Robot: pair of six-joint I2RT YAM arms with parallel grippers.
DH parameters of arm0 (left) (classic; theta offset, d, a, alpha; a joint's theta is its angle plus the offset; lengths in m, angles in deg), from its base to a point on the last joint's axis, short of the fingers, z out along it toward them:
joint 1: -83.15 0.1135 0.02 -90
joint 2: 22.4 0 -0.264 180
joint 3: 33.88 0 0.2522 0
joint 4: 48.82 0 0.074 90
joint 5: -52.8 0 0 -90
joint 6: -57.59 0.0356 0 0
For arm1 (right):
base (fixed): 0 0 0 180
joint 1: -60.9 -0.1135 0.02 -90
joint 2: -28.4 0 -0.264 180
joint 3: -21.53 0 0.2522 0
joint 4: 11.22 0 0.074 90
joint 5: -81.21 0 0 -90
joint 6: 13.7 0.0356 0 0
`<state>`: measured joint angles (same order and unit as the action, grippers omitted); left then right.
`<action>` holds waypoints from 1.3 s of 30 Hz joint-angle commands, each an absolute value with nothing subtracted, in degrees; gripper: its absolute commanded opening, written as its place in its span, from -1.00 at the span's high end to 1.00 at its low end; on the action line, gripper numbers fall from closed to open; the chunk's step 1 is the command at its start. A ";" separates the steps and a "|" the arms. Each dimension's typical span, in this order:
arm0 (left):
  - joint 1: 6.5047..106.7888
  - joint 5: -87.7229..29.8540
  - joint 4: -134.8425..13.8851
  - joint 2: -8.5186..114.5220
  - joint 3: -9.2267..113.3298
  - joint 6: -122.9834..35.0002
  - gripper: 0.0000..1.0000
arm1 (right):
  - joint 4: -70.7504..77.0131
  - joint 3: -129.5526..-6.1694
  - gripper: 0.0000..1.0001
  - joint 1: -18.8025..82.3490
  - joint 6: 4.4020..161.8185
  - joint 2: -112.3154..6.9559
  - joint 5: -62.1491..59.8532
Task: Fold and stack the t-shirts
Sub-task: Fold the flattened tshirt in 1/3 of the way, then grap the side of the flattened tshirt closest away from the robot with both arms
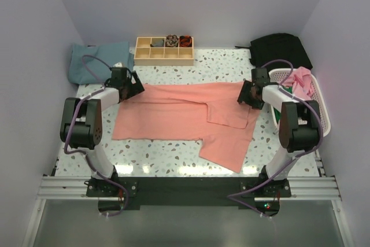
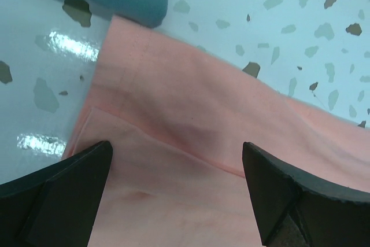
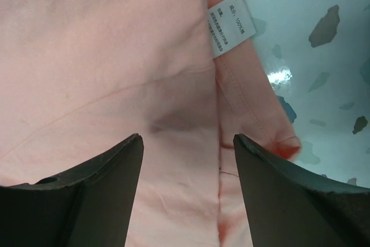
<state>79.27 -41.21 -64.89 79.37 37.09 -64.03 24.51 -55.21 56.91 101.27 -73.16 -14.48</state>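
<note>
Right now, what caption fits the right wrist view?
Open fingers above a salmon-pink t-shirt, near its white care label.

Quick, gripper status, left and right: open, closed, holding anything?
Left gripper: open, holding nothing, over the salmon-pink t-shirt.
Right gripper: open, holding nothing, over the same shirt.
</note>
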 commanded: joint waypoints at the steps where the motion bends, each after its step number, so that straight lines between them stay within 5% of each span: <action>1: 80.07 -42.56 -64.09 80.08 40.45 -61.94 -1.00 | 21.98 -52.89 -0.38 57.03 99.41 -65.13 -13.46; 9: 77.18 -35.26 -64.58 65.94 32.72 -63.26 -1.00 | 32.66 -54.45 -0.40 56.42 100.28 -54.31 -7.64; 23: 77.17 -53.88 -86.20 39.75 15.83 -73.19 -1.00 | 46.74 -33.45 -0.39 39.21 119.00 -34.45 -13.71; 39: 87.10 -40.54 -85.62 39.47 5.82 -76.27 -1.00 | 54.92 -28.35 -0.40 30.49 128.68 -24.60 -16.08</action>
